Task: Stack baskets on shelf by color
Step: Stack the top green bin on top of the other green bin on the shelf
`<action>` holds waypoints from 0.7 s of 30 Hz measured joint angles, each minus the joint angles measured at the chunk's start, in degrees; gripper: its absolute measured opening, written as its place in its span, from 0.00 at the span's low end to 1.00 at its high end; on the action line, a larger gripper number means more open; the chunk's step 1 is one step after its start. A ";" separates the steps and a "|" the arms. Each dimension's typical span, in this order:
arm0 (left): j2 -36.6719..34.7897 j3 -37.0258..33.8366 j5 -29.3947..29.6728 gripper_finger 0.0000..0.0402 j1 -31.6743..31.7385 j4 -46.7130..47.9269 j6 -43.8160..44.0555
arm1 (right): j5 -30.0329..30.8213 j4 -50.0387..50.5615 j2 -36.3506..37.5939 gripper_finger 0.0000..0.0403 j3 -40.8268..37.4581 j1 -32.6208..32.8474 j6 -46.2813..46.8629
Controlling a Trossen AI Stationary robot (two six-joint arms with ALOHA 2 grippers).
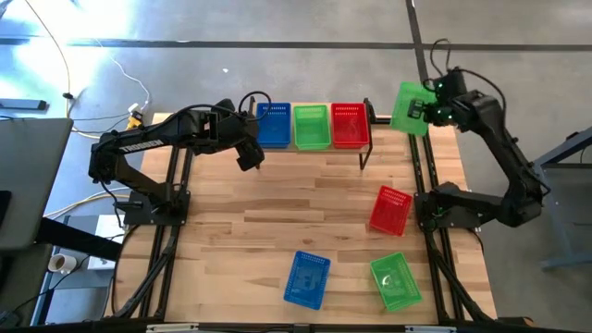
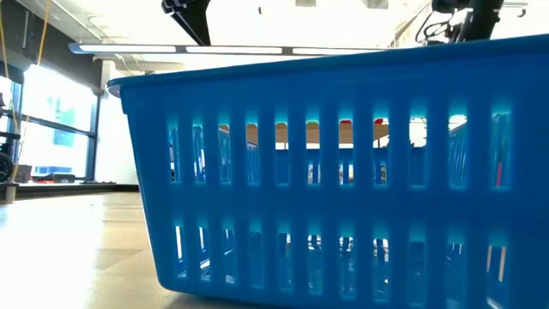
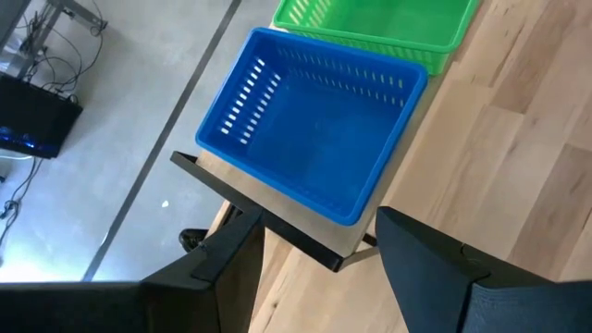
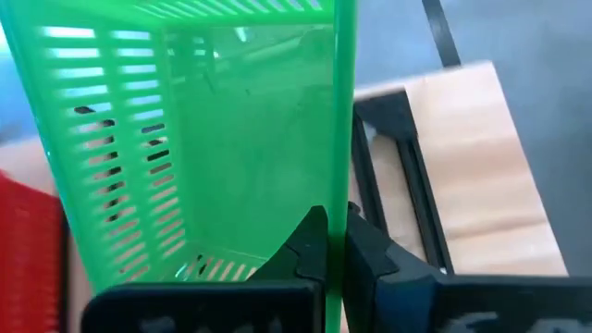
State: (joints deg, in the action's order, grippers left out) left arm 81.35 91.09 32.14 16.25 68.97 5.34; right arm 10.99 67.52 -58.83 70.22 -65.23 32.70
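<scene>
On the shelf (image 3: 294, 222) at the table's far edge stand a blue basket (image 1: 273, 125), a green basket (image 1: 312, 127) and a red basket (image 1: 350, 124), side by side. My left gripper (image 1: 250, 157) is open and empty just in front of the shelf's blue basket (image 3: 314, 129). My right gripper (image 1: 428, 109) is shut on another green basket (image 1: 408, 109), held in the air over the table's far right corner, right of the shelf. A red basket (image 1: 390, 210), a blue one (image 1: 307, 278) and a green one (image 1: 396, 281) lie loose on the table. My right gripper pinches one side wall of the green basket (image 4: 344, 199), the wall toward the table's right, with one finger (image 4: 310, 242) inside the basket and one outside. The basket is lifted clear of table and shelf and hangs tilted.
The loose blue basket (image 2: 343, 172) stands close to the table's near edge and fills the low view. Black arm frames run along both sides of the table (image 1: 427, 176). Bare wood lies in the table's middle (image 1: 277, 203).
</scene>
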 joint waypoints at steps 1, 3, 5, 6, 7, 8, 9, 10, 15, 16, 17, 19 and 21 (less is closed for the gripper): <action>0.01 0.00 -0.01 0.49 0.00 0.00 0.00 | 0.01 0.04 -0.02 0.00 0.99 0.00 -0.19; -0.01 0.00 -0.02 0.49 0.00 0.00 0.00 | -0.02 0.07 -0.02 0.00 2.74 0.00 -0.23; -0.01 0.00 0.00 0.49 0.00 0.00 0.00 | -0.08 0.07 -0.02 0.00 4.07 0.00 -0.27; 0.00 -0.01 -0.01 0.49 0.00 0.00 0.00 | -0.22 0.09 -0.05 0.00 4.67 0.00 -0.34; 0.00 0.00 0.00 0.49 0.00 0.01 0.00 | -0.38 0.02 -0.05 0.00 5.21 0.00 -0.34; 0.00 0.00 0.00 0.49 0.00 0.02 0.00 | -0.53 -0.02 -0.05 0.00 5.74 0.00 -0.36; 0.01 0.00 0.00 0.49 0.00 0.02 0.00 | -0.76 -0.06 -0.05 0.00 6.15 0.00 -0.34; 0.00 0.00 0.00 0.49 0.00 0.02 0.00 | -1.24 -0.29 -0.05 0.00 6.52 0.00 -0.36; 0.01 0.00 0.00 0.49 0.00 0.02 0.00 | -4.99 -5.30 -0.04 0.00 7.82 1.31 -0.12; 0.00 0.00 0.00 0.49 0.00 0.02 -0.01 | -5.31 -6.90 -0.02 0.00 7.84 2.24 0.35; 0.00 0.00 0.00 0.49 0.00 0.04 0.00 | -5.45 -8.38 -0.02 0.00 7.86 3.36 1.07; 0.00 0.00 0.00 0.49 0.00 0.04 0.00 | -5.00 -9.05 -0.06 0.00 7.86 5.50 2.26; 0.01 0.00 0.00 0.49 0.00 0.04 -0.02 | -4.98 -9.29 -0.22 0.00 7.86 7.52 3.02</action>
State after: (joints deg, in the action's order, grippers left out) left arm 81.36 91.09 32.14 16.25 69.01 5.32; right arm 6.01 58.23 -59.05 78.08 -57.71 35.72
